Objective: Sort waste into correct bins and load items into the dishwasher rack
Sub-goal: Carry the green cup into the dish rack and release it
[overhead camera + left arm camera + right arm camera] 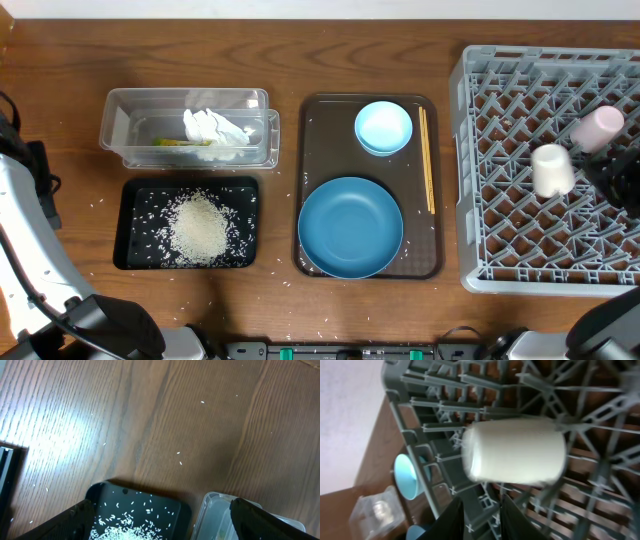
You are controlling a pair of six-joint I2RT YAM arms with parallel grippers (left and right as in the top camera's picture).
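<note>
The white cup (552, 170) lies on its side in the grey rack (480, 270), next to the pink cup (598, 128). My right gripper (481, 520) is open and empty just right of the white cup (515, 450), and shows dark at the rack's right side (602, 176). The large blue dish (350, 227), small light-blue bowl (383, 127) and chopsticks (427, 160) sit on the brown serving tray (320, 140). The napkin (215, 128) and wrapper (175, 143) lie in the clear tub (120, 130). Rice (200, 228) is piled in the black tray (135, 195). My left gripper (160, 527) is open and empty left of the black tray (150, 500).
Stray rice grains (179, 453) lie on the wooden table around the black tray and along the front edge. The clear tub's corner (220, 515) is beside my left gripper's right finger. The small bowl (405, 477) shows past the rack wall (420, 415).
</note>
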